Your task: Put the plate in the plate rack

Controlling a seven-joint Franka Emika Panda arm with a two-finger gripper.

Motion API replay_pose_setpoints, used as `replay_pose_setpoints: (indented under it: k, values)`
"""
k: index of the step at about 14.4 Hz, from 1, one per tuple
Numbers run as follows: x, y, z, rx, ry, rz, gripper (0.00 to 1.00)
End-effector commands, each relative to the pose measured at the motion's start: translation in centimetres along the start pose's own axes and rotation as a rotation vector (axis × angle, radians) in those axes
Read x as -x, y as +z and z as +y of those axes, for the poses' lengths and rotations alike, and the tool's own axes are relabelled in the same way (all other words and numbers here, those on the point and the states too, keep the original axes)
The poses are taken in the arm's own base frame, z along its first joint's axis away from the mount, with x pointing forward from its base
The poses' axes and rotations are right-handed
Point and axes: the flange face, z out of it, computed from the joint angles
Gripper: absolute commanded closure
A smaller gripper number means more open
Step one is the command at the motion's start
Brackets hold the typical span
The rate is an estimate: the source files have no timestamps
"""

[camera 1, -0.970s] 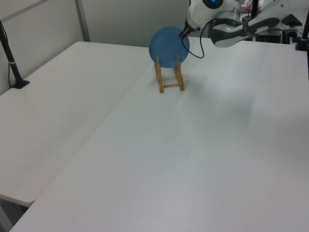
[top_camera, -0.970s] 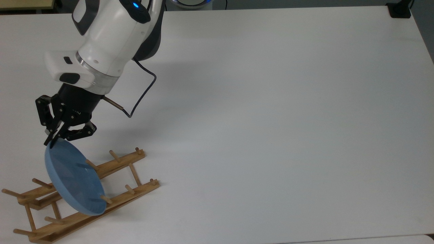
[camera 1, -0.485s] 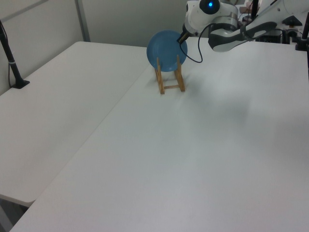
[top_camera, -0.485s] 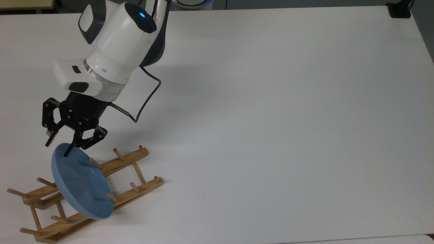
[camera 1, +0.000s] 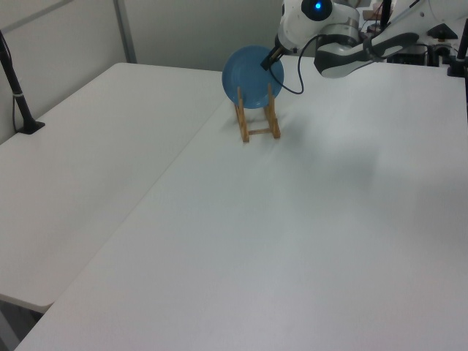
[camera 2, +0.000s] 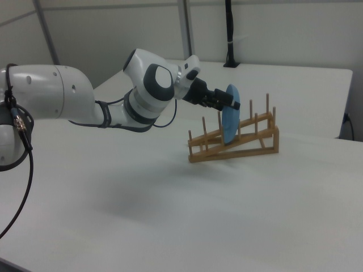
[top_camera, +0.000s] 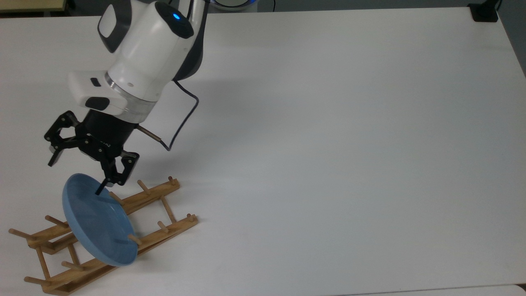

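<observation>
Gripper (top_camera: pixel 76 174) spread wide, released, grasping nothing. In the top view one fingertip (top_camera: pixel 100 190) overlaps the upper rim of the plate (top_camera: pixel 96 222); the other hangs off past the rim, over bare table (top_camera: pixel 328 144). Contact at that rim cannot be confirmed. The plate stands on edge just below the gripper, slotted between pegs of the plate rack (top_camera: pixel 135 236).

The right view shows the plate (camera 2: pixel 229 120) near-upright in the rack (camera 2: pixel 238 141), fingers (camera 2: pixel 229 102) at its top edge. In the left view the near end of the rack (camera 1: pixel 257 121) shows below the plate.

Beside the gripper, toward the top view's right, the table lies open.
</observation>
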Motion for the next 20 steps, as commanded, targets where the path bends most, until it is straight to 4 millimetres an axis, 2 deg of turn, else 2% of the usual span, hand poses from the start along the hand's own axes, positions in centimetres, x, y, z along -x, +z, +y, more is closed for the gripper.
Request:
replay_pose_setpoints:
  k: [1, 2, 5, 7, 9, 11, 14, 16, 18, 20]
  values:
    - [-2.2, -4.1, -1.4, -0.080, 0.143, 0.020, 0.00]
    - [-2.8, -5.7, -1.1, -0.113, 0.200, -0.002, 0.00]
    - [-2.5, -9.6, -1.6, -0.164, 0.283, -0.144, 0.00]
    - [-1.2, -11.9, -3.0, -0.187, 0.287, -0.249, 0.00]
    - [1.1, -14.6, -3.8, -0.215, 0.278, -0.383, 0.00]
    - [3.1, -17.2, -4.1, -0.244, 0.181, -0.490, 0.00]
    - [4.0, -20.3, -0.9, -0.375, -0.018, -0.661, 0.00]
    - [4.0, -22.1, 2.1, -0.500, -0.081, -0.722, 0.00]
    - [3.8, -23.0, 3.7, -0.524, -0.051, -0.740, 0.00]
    - [3.6, -22.5, 4.6, -0.514, -0.021, -0.742, 0.00]
